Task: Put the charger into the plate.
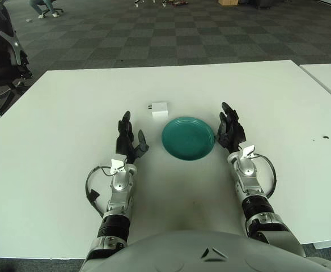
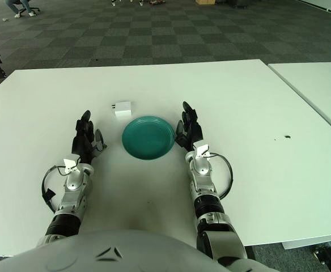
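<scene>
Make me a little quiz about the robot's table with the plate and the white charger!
1. True or false: the charger lies in the plate.
2. Which hand shows nearer the charger: A) left hand B) right hand?
3. Fill in: the plate's colour is ____.

Key: 1 false, it lies on the table just beyond the plate's far-left edge. 2 A. 3 teal; both hands are open and hold nothing.

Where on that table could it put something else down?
Bare table lies wide left of the left hand, right of the right hand, and beyond the charger. It is crowded only between the hands, around the teal plate.
</scene>
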Available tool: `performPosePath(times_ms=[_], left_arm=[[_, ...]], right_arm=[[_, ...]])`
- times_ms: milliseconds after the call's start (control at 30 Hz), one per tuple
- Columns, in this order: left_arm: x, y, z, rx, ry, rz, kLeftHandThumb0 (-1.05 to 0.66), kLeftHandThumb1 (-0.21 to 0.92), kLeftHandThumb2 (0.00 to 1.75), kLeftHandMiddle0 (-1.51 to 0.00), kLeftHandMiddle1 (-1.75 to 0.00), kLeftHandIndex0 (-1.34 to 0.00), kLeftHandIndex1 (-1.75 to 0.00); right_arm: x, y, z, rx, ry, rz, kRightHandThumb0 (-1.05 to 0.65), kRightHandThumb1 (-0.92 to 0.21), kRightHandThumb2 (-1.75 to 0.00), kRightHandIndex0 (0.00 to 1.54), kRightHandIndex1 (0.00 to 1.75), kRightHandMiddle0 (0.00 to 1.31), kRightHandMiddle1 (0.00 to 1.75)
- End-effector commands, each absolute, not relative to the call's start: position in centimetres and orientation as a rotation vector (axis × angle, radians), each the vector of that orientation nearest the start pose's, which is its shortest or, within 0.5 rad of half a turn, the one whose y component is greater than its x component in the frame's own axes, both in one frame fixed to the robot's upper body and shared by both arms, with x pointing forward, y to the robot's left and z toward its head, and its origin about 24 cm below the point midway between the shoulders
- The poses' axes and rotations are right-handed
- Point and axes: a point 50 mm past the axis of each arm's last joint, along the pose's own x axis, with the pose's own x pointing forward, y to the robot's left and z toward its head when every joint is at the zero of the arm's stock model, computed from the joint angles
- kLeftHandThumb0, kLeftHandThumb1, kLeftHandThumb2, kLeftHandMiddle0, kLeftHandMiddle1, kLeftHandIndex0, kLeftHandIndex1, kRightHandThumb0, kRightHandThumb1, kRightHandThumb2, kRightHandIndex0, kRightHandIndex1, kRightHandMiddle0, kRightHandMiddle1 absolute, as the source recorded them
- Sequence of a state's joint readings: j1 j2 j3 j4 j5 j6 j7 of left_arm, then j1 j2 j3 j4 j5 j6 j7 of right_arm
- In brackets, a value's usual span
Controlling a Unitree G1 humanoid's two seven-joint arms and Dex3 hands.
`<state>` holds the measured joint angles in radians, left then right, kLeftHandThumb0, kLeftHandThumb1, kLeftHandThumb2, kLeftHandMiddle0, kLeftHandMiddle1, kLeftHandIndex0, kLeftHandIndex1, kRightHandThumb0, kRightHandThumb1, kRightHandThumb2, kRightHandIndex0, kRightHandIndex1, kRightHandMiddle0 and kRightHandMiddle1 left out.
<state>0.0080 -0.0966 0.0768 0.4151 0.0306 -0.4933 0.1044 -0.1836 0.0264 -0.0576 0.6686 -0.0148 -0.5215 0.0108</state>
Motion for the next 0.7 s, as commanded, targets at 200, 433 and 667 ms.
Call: performPosePath(times_ms=[200, 433, 667], left_arm=[[28.3, 17.0, 4.4, 0.109, -0.259, 0.273, -0.83, 0.92, 1.00, -0.18, -0.02, 0.00, -0.52], [33.4, 18.2, 8.0, 0.604, -0.411, 0.216, -0.88, 0.92, 0.87, -0.33, -0.05, 0.00, -0.81], [35.0, 17.6, 8.3, 0.981, -0.442, 0.025, -1.02, 0.92, 0.72, -0.37, -0.03, 0.00, -1.02]], right_arm=[[20.4, -12.9, -9.2, 0.079, 0.368, -0.024, -0.97, -0.92, -0.98, 0.18, 0.01, 0.00, 0.34], [20.6, -12.6, -9.2, 0.080, 0.381, -0.008, -0.97, -0.92, -0.99, 0.17, 0.00, 0.00, 0.29], [20.5, -12.1, -9.1, 0.094, 0.367, 0.011, -0.96, -0.92, -0.99, 0.15, 0.00, 0.00, 0.28]])
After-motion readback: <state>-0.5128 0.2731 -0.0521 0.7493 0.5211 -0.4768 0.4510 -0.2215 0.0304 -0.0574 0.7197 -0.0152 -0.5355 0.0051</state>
